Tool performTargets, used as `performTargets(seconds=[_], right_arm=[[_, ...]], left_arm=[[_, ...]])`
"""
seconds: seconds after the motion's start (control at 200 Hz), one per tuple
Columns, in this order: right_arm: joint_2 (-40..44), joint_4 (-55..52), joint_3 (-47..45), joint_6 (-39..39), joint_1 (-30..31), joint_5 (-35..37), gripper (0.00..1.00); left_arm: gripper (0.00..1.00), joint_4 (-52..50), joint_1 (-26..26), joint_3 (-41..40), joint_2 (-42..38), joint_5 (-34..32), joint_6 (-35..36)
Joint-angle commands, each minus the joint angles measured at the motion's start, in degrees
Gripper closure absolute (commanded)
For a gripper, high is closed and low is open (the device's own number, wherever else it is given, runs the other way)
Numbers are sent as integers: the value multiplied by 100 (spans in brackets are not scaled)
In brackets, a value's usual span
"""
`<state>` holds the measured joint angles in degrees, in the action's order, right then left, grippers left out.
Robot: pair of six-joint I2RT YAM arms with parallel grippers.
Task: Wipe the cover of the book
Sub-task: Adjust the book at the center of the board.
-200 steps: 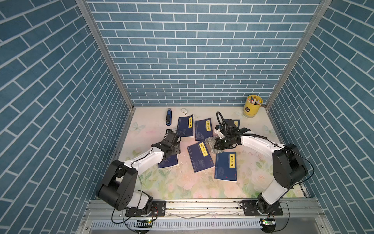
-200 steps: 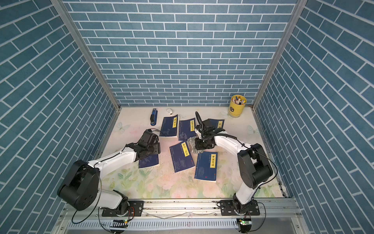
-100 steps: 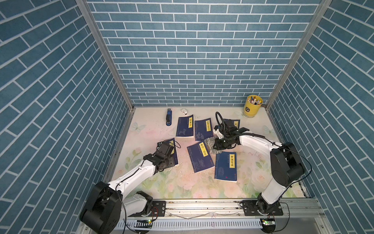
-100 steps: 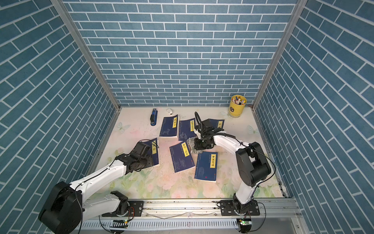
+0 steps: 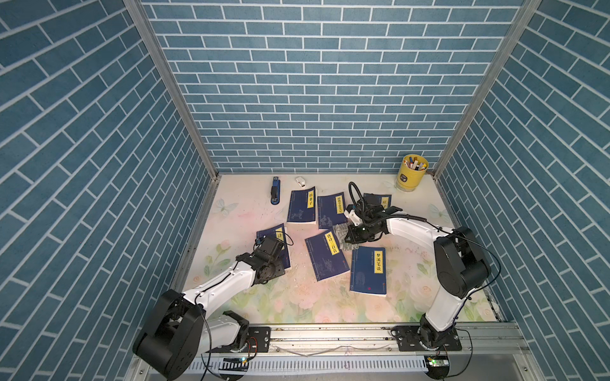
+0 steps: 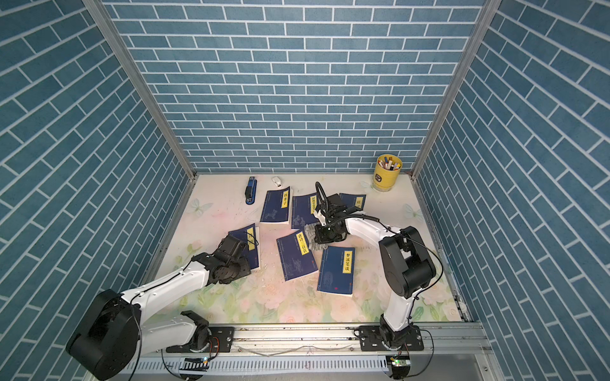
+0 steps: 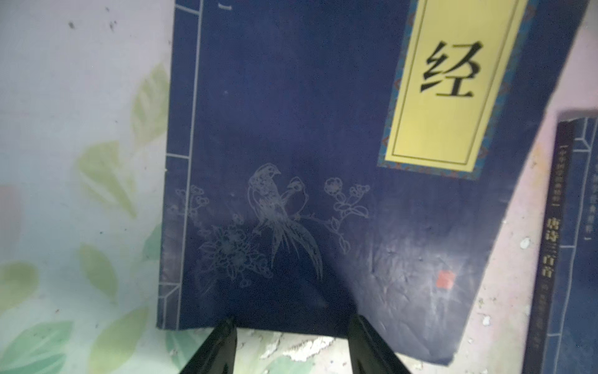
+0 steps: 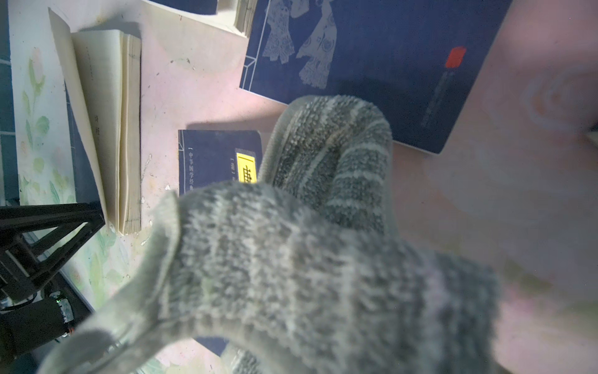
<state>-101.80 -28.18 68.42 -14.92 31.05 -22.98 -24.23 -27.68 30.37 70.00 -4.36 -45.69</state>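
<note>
Several dark blue books with yellow title labels lie on the floral table. My left gripper (image 7: 293, 320) is open, its black fingertips (image 7: 228, 323) resting at the near edge of the leftmost book (image 7: 291, 129), nothing between them. In a top view that arm's wrist hangs over the book's (image 5: 268, 233) near half. My right gripper (image 5: 351, 237) is shut on a grey striped cloth (image 8: 323, 243), which hides its jaws. The cloth (image 5: 341, 230) hangs at the far right corner of the centre book (image 5: 325, 257).
More books lie at the back (image 5: 301, 206) (image 5: 330, 211) (image 5: 384, 199) and front right (image 5: 369, 270). A yellow pen cup (image 5: 411, 176) stands at the back right corner. A blue stapler (image 5: 274, 194) and a small white object (image 5: 299, 180) lie at the back.
My left gripper has drawn back toward the front, from the far part of the leftmost book to its near edge, uncovering the yellow label. The right arm with the cloth has hardly moved.
</note>
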Motion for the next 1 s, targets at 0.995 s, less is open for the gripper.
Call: performTargets(seconds=[0.995], right_arm=[[184,113,-66,195,-29,-75,100]], left_arm=[[34,-351,1116,1110,402,-460,1066]])
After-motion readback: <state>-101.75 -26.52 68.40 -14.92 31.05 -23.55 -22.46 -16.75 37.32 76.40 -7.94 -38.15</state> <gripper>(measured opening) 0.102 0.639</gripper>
